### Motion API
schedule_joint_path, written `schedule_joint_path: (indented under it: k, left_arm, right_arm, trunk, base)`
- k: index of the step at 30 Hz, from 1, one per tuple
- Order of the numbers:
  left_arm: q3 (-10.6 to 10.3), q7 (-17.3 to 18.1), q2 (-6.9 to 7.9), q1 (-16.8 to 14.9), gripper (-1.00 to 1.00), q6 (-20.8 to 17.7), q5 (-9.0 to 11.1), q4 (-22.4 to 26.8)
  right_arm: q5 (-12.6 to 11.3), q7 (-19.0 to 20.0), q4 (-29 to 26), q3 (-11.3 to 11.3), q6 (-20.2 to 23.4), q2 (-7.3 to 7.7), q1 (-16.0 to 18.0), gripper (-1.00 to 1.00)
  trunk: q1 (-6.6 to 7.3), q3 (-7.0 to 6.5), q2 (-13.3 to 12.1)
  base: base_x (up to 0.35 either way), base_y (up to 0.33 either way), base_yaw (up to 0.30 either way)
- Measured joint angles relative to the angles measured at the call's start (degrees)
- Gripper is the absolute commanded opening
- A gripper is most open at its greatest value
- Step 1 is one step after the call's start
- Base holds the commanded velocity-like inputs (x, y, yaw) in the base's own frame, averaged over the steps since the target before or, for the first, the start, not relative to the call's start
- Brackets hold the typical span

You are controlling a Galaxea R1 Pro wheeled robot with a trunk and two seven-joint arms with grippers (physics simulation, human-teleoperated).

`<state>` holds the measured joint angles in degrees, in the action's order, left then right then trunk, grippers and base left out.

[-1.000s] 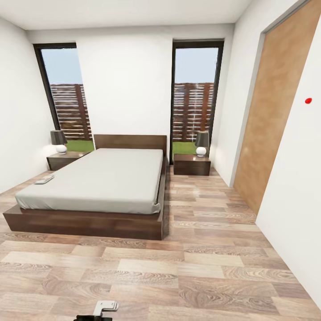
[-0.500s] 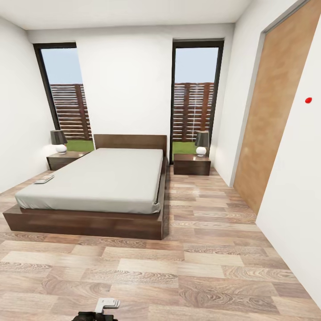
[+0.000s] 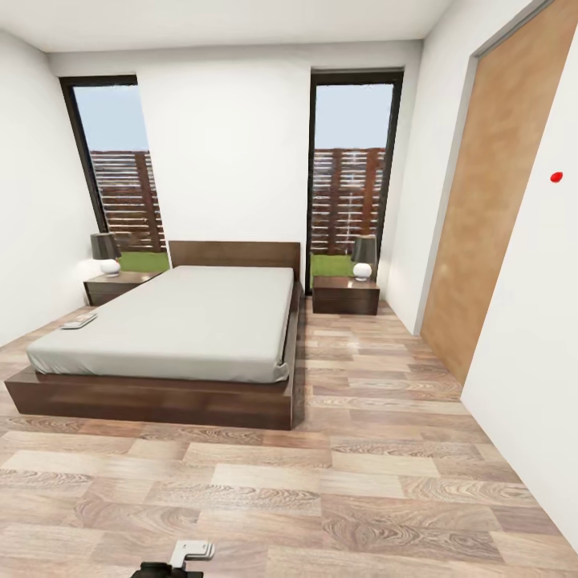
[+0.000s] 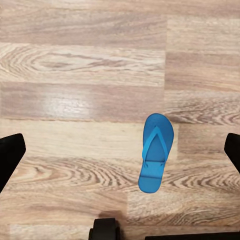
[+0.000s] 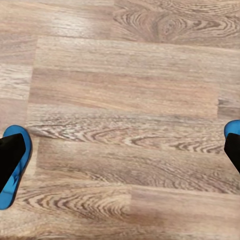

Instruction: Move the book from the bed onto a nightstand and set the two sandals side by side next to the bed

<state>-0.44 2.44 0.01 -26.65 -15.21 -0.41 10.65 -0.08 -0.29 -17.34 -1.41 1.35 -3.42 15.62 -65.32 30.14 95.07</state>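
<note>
A: The book (image 3: 79, 323) is lying on the bed (image 3: 185, 321), near its left edge, close to the left nightstand (image 3: 119, 286). One sandal (image 4: 156, 151) is lying flat on the floor (image 3: 385, 482) under the left gripper (image 4: 120, 150), whose fingers are standing wide apart, empty.

B: And the right gripper (image 5: 120, 155)?

A: It is spread open too, blue showing behind each finger. For a clean pickup, I'd judge lowering straight and pinching the sole across its width.
</note>
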Motion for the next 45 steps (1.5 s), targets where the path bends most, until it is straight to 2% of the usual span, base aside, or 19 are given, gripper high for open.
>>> schedule_joint_path:
  k: [25, 35, 45]
  left_arm:
    - [0.02, 0.03, -0.09, 0.11, 1.0, 0.89, 0.32, -0.09]
    - [-0.03, 0.08, -0.13, 0.11, 1.0, 3.67, 0.26, -0.11]
    - [-0.06, -0.17, -0.16, 0.1, 1.0, 4.79, 0.24, -0.12]
  right_arm:
    - [-0.04, -0.07, -0.02, 0.12, -0.75, 0.31, 0.0, 1.0]
    - [-0.19, -0.1, -0.01, 0.19, -0.95, 0.36, 0.0, 1.0]
    - [-0.12, -0.11, -0.03, 0.15, -1.05, 0.41, 0.0, 1.0]
  trunk:
    - [-5.49, 4.49, 10.03]
    - [-7.69, 6.29, 14.04]
    - [-9.89, 8.08, 18.05]
  base:
    - [0.0, 0.0, 0.0]
    - [0.0, 0.0, 0.0]
    - [0.0, 0.0, 0.0]
